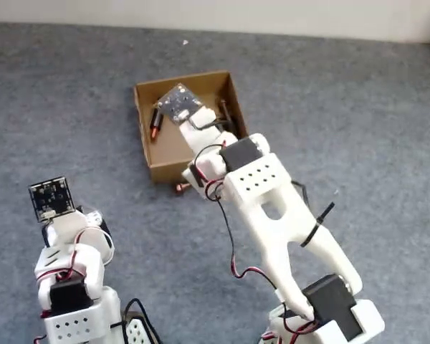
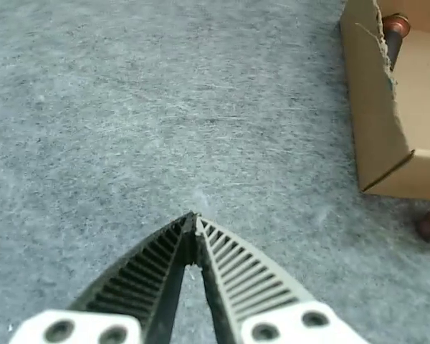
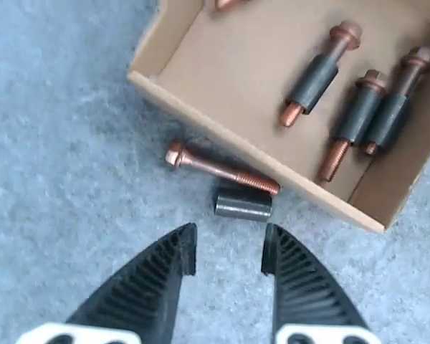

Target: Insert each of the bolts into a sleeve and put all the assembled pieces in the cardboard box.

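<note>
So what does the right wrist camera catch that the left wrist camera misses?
Right wrist camera: the right gripper, open, near a loose sleeve lying next to the whole loose bolt on the carpet, plus three assembled pieces in the cardboard box. Left wrist camera: the left gripper, shut, above a wide stretch of bare carpet. Both: the cardboard box, the grey carpet, and the loose bolt's head beside the box.
</note>
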You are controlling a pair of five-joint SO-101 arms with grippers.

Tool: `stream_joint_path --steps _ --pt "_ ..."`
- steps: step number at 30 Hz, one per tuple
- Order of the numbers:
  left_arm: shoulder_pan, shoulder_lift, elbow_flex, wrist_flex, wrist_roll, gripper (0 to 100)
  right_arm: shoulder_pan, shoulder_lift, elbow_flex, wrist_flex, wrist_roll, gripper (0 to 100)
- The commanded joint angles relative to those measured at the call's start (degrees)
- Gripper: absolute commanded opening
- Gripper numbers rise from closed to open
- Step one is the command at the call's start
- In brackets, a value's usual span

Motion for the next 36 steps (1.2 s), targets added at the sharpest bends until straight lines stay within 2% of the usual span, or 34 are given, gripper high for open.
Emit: stream_joint_path --steps 1,4,10,17,27,36 --pt "-0.6 -0.4 -2.9 -0.2 -0.8 1 -0.7 -0.3 -1.5 0.6 3.4 13.8" --pt "-0.6 -0.4 -2.9 -0.1 -0.8 1 -0.7 5.0 -1.3 -0.1 7.4 13.8" --pt "-0.4 -0.3 -2.8 0.2 -0.9 1 0.0 16.1 -3.4 1.4 20.0 14.2" --pt "-0.4 -0.3 -2.6 0.2 -0.9 1 2.0 24.1 -10.7 1.4 28.1 14.2" --pt "-0.3 -0.3 -2.3 0.1 -0.9 1 4.9 31.2 -16.2 1.4 35.3 14.2" --pt "-0.3 -0.3 -2.2 -0.1 -0.9 1 6.7 37.0 -16.0 1.4 37.2 14.2"
